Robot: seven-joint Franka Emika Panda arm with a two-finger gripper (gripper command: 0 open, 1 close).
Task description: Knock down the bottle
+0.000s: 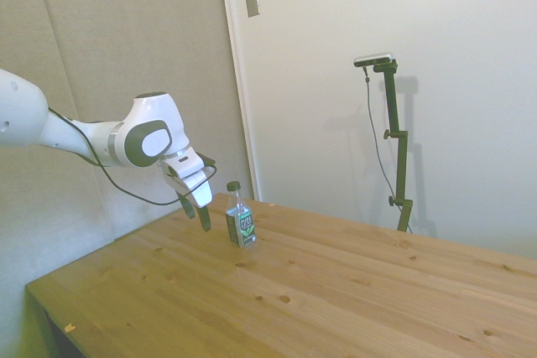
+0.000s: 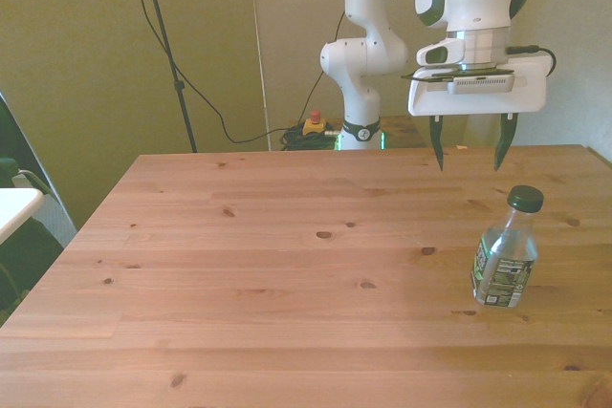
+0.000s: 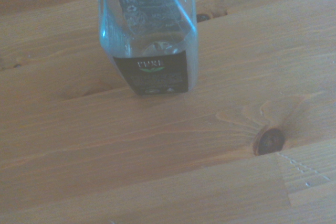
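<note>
- One bottle (image 2: 505,259) upright on the wooden desk (image 2: 287,265), near the edge at the front view's right; dark cap (image 2: 525,199) on top, green, white and dark label around the lower body.
- One gripper (image 2: 469,147) above the desk, behind the bottle and higher than its cap in the front view; fingers (image 2: 438,143) spread wide, pointing down, grasping nothing.
- Side view: gripper (image 1: 198,211) just beside the bottle (image 1: 239,220), on the side toward the arm, fingertips about level with the upper half of the bottle; no contact visible between them.
- White arm (image 1: 101,136) entering from the side view's left, with a dark cable looped below the wrist.
- Wrist view: lower part of the bottle (image 3: 149,40) seen close, clear walls and dark label band at the base, standing on pale planks; dark knot (image 3: 269,140) in the wood near it, apart from the base.
- Scattered small knots across the desk surface in the front view.
- Contents of the bottle not discernible.
</note>
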